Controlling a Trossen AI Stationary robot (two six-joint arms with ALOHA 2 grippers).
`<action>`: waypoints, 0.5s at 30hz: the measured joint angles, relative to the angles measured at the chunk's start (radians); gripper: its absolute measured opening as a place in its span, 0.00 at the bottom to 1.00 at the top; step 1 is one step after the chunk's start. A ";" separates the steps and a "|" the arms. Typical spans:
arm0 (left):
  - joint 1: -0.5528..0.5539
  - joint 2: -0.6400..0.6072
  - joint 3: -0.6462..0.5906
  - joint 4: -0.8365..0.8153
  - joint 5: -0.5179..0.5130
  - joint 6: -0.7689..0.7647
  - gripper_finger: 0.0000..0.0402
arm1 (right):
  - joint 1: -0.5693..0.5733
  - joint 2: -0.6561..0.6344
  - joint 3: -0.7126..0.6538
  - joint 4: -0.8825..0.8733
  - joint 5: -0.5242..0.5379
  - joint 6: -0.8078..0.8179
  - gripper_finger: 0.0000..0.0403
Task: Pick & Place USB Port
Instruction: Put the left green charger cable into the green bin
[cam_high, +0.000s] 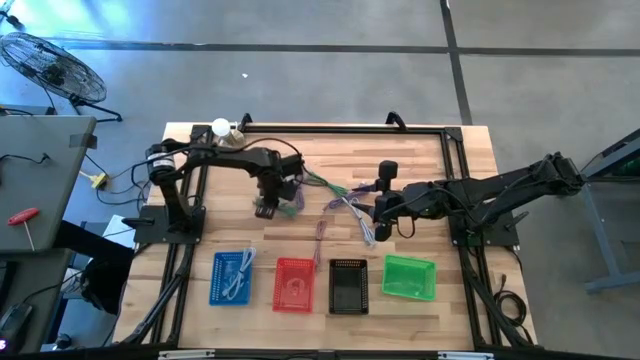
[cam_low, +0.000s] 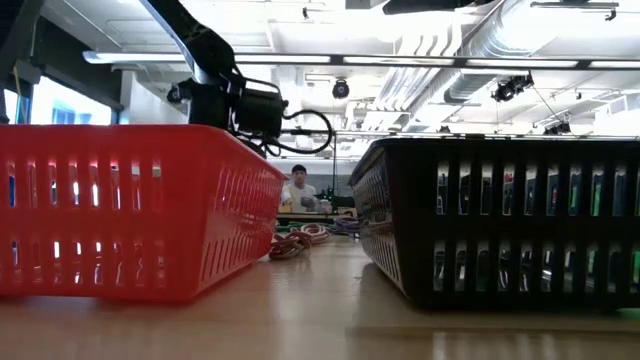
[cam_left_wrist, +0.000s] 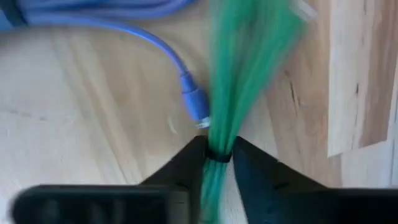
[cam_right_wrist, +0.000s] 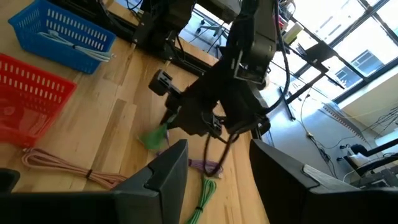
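Step in hand, as judged: the pick is made and the carry to a bin comes next. The left gripper (cam_left_wrist: 217, 155) is clamped on a green cable (cam_left_wrist: 239, 68) at its tie band, as the left wrist view shows; the fingers (cam_left_wrist: 180, 165) press the bundle from both sides. In the high view this gripper (cam_high: 268, 208) sits over the middle of the table (cam_high: 470, 150), behind the row of bins and near the cable pile (cam_high: 335, 200).

A blue cable (cam_left_wrist: 149, 37) with its plug lies on the wood just beside the green one, apart from the fingers.

The right gripper (cam_right_wrist: 214, 171) hangs over the pile with its fingers spread and nothing between them; in the high view it (cam_high: 378, 225) is behind the black bin (cam_high: 348, 287) and green bin (cam_high: 409, 278).

Bins at the front edge: blue bin (cam_high: 232, 277) holding a pale cable, red bin (cam_high: 294, 284), black, green. By colour, the green bin looks the likely target, though the task does not say so. The next move calls for a lift clear of the pile so no neighbour cable drags along, then a carry in front of the right arm.

Hard to make out:
- the green cable is smeared in the left wrist view; its plug type cannot be told
- the low view is blocked by the red and black bins; a pink coil (cam_low: 292, 243) and a purple cable show between them
- contents of the red and black bins cannot be told
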 joint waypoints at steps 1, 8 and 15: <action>0.009 0.003 0.000 0.000 0.014 -0.009 0.11 | 0.000 0.000 0.000 0.000 0.000 0.005 0.41; 0.046 0.006 -0.002 0.000 0.111 -0.014 0.08 | 0.000 0.000 0.000 0.000 -0.009 0.015 0.41; 0.040 0.010 -0.004 -0.006 0.225 -0.019 0.02 | 0.000 0.000 0.000 0.001 -0.008 0.015 0.41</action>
